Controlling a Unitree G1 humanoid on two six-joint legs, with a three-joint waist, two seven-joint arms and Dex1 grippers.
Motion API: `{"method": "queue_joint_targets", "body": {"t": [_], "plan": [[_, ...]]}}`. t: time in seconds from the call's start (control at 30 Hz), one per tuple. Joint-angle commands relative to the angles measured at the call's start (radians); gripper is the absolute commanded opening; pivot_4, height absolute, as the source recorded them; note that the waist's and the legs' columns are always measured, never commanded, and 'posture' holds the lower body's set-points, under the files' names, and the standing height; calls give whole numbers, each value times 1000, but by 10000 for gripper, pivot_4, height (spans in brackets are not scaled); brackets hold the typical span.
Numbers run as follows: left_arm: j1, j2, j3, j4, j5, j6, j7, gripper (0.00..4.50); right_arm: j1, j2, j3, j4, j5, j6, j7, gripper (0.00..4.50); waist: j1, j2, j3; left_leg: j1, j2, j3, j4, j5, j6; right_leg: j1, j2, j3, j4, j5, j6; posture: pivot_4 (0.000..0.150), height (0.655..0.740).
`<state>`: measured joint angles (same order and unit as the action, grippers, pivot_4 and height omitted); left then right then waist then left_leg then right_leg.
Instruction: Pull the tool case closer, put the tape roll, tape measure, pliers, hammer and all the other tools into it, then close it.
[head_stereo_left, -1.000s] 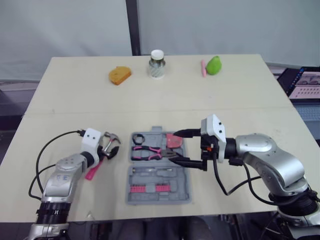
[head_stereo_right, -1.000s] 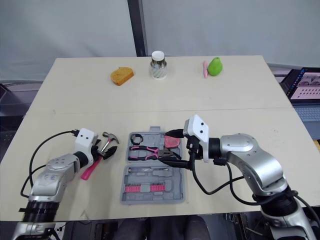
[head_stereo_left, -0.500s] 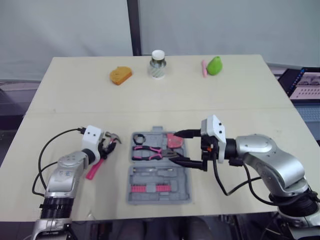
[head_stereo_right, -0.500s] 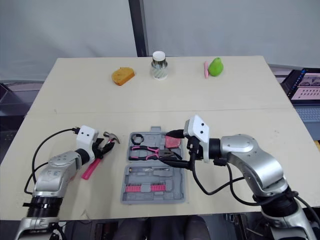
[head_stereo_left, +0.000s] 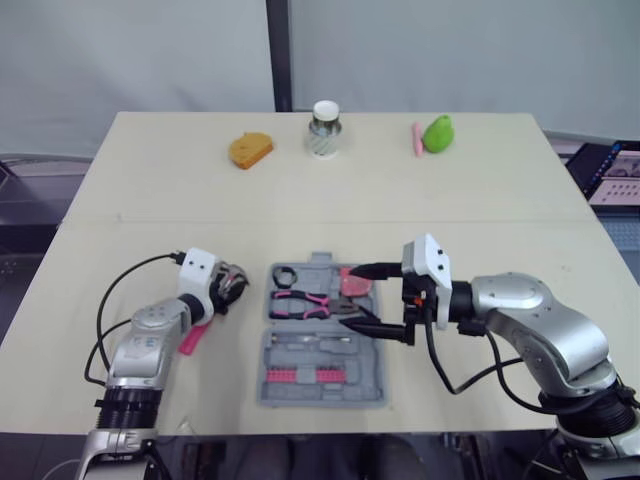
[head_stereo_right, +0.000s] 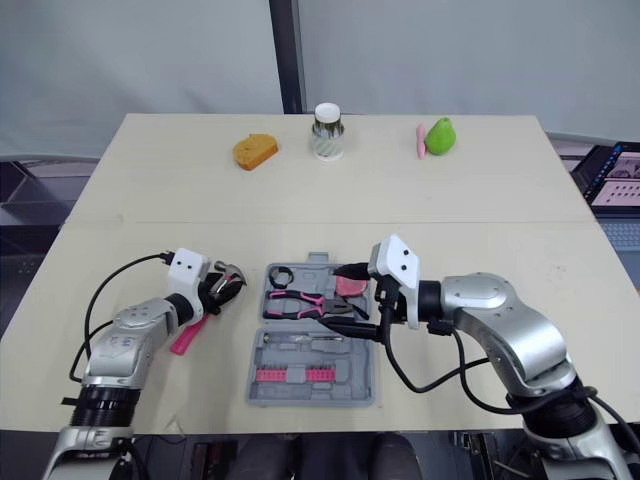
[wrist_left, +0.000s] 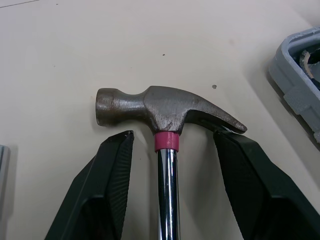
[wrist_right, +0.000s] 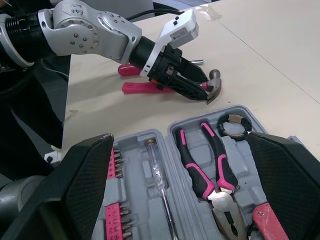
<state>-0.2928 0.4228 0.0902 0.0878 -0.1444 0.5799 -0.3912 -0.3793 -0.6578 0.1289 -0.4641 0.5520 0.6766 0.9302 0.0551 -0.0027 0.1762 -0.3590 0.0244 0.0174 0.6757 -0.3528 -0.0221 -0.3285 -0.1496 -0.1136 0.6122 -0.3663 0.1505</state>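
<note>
Leftmost, on the pale worktop (head_stereo_left: 480, 200): left end effector (head_stereo_right: 222, 291), spread open and set around the hammer (wrist_left: 165, 107). One black finger each side of the chrome shaft, just below the pink collar and steel head, neither finger visibly pressed against the metal. Hammer flat on the worktop, just beside the left wall of the tool case (head_stereo_left: 370, 385), head toward the case's far left corner, pink grip trailing back toward the robot.

Probably top-heavy: solid steel head on a slim shaft. Best pinched close under the head, right where the fingers stand, to keep the head from swinging down. Polished shaft likely slippery, so worth a firm squeeze. Stiff and sturdy, no harm from pressure.

Centre: grey tool case lying open, both halves flat. Far half: black tape roll (head_stereo_left: 282, 276) at the left, pliers (head_stereo_left: 300, 300) with pink handles in the middle, reddish tape measure (head_stereo_left: 353, 283) at the right. Near half: a screwdriver (wrist_right: 160, 187) and a row of pink bits (head_stereo_left: 300, 376).

Right: right end effector (head_stereo_left: 350, 296), spread wide over the case's right side, one finger by the tape measure, the other near the fold between the halves, holding nothing.

Along the far edge, well apart from the case: an orange object (head_stereo_left: 250, 149), a can (head_stereo_left: 325, 128), a green object (head_stereo_left: 438, 132).
</note>
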Motion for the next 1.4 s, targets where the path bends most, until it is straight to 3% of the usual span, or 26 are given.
{"method": "queue_joint_targets", "body": {"t": [0.03, 0.17, 0.43, 0.73, 0.9, 1.17, 1.4], "plan": [[21, -19, -49, 46, 9, 22, -20, 19735, 4, -7, -27, -44, 11, -6, -12, 45000, 0, 0, 0, 0, 0, 0, 0, 0, 0, 0, 0, 0, 0, 0, 0, 1500, 7400], [16, -20, -44, 65, 15, 11, -23, 590, 7, -7, -26, -42, 12, -8, -14, 45000, -1, 0, 0, 0, 0, 0, 0, 0, 0, 0, 0, 0, 0, 0, 0, 1500, 7400], [2, -25, -52, 82, 24, -16, -32, 590, 20, -9, -32, -35, 12, -15, -11, 45000, 1, 1, -1, 0, 0, -1, 0, 0, 0, 1, 0, -1, 0, 0, 0, 1500, 7400], [43, 36, 44, -266, -100, 197, -68, 590, -19, -15, -102, -8, 50, -37, 15, 45000, -16, -1, 1, -8, 1, -3, 1, 0, 0, -5, 1, -3, -1, 0, 0, 1500, 7400], [17, 166, 42, -413, -169, 330, -157, 590, -22, -75, -156, -20, 91, -37, 78, 45000, -31, -2, 2, -15, 1, -4, 4, 0, 0, -12, 1, -3, 3, 0, 0, 1500, 7400], [-61, 414, -120, -592, -287, 426, -412, 590, 117, -247, -211, -73, 92, -73, 201, 45000, -30, -3, 4, -16, 1, -3, 3, 0, 0, -12, 1, -2, 0, 0, 0, 1500, 7400], [-203, 489, -353, -697, -289, 479, -500, 590, 274, -321, -282, -181, 96, -84, 217, 45000, -28, -4, 5, -16, 1, -2, 3, 0, 0, -12, 1, -1, 0, 0, 0, 1500, 7400]]}}
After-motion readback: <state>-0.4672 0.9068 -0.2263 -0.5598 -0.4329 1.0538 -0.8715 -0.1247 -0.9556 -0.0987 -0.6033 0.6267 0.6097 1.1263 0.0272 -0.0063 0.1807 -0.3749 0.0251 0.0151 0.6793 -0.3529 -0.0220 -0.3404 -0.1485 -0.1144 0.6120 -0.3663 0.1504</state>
